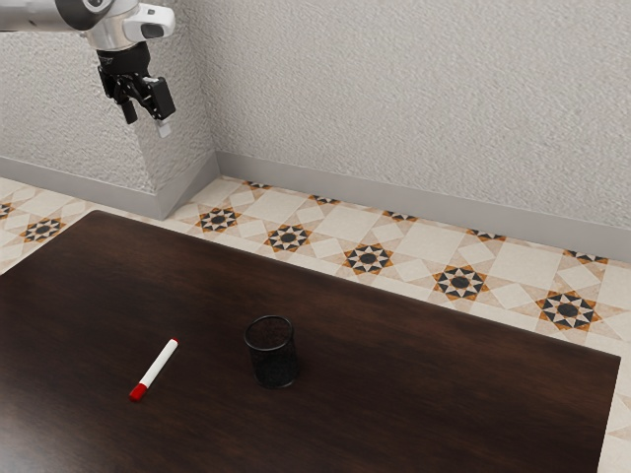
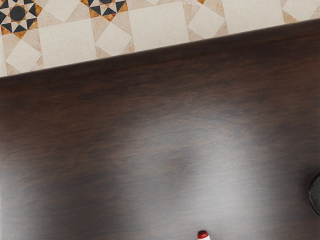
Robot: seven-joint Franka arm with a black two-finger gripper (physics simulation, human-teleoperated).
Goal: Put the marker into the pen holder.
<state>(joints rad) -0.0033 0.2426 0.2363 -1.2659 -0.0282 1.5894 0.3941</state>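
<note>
Jaws, two and black, stand open at the exterior view's upper left, while one dark, wood-grained desk point(image 1: 414, 394) spans the lower frame, bearing one round, black mesh pen holder point(image 1: 275, 362) at lower centre and, at lower left, one slim white marker point(image 1: 159, 364) with red ends.

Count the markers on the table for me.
1. The white marker with red ends lies on the dark table, apart from the pen holder, toward the exterior view's left. Nothing pokes above the holder's rim, though something short inside could be hidden.
</note>
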